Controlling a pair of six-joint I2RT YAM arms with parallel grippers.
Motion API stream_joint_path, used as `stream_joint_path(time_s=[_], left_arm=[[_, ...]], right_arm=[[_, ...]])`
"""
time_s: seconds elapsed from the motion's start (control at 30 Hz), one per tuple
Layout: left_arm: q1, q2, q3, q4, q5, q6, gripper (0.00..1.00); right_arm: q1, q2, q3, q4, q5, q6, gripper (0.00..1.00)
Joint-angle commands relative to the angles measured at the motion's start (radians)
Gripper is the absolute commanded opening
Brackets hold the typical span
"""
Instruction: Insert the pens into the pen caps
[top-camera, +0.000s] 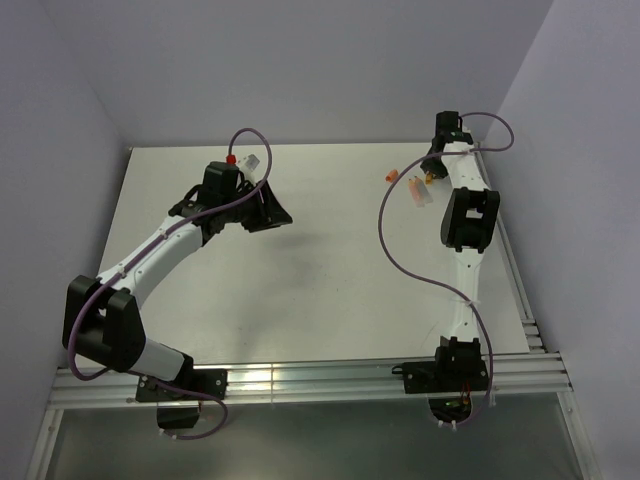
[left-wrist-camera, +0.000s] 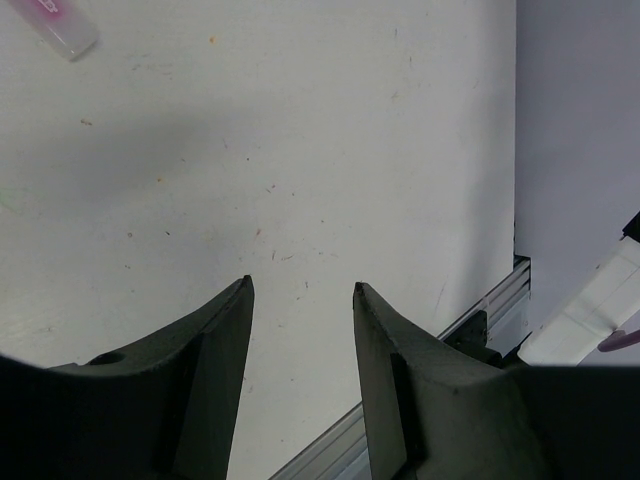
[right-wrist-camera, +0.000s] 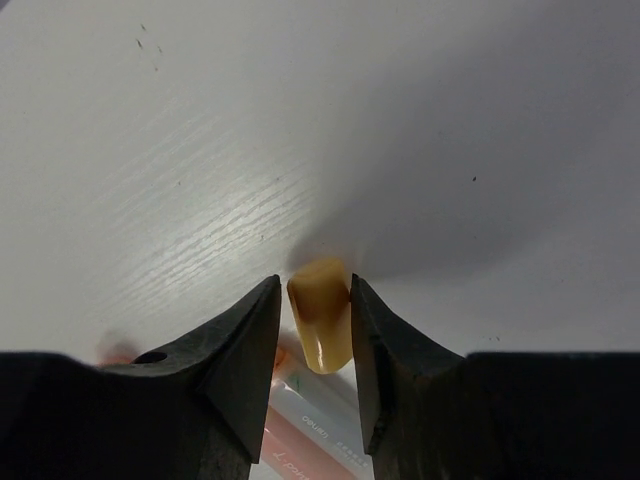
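**Right wrist: I close on a yellow cap (right-wrist-camera: 320, 325)**

Top external: my left pincer (top-camera: 272, 214) hangs over the table (top-camera: 330, 290), no pen near it. My right pincer (top-camera: 430, 177) is far back, by some pens (top-camera: 420, 192).

Left wrist: my left pincer (left-wrist-camera: 303, 290) is open and holds nothing; the pale pen (left-wrist-camera: 60, 25) lies well apart.

Right wrist: my right pincer (right-wrist-camera: 315, 285) is closing on the yellow cap, pens (right-wrist-camera: 312, 430) just beside it.

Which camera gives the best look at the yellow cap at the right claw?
The right wrist view: the yellow cap sits large and close up between the fingers of the right claw. The top view shows it only as a tiny yellowish speck at that claw. The left wrist view does not show it.
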Motion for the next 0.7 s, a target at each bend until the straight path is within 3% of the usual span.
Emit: stream_joint_path(time_s=[0.0, 0.2, 0.67], left_arm=[[-0.005, -0.003, -0.008, 0.042, 0.022, 0.004, 0.5], [-0.005, -0.004, -0.012, 0.043, 0.028, 0.004, 0.5], [-0.004, -0.014, -0.023, 0.051, 0.029, 0.002, 0.49]], right_arm=[[0.015, 0.001, 0.006, -0.009, 0.038, -0.03, 0.41], [0.03, 0.001, -0.022, -0.025, 0.055, -0.055, 0.31], [0.091, -0.091, -0.197, -0.029, 0.087, -0.107, 0.25]])
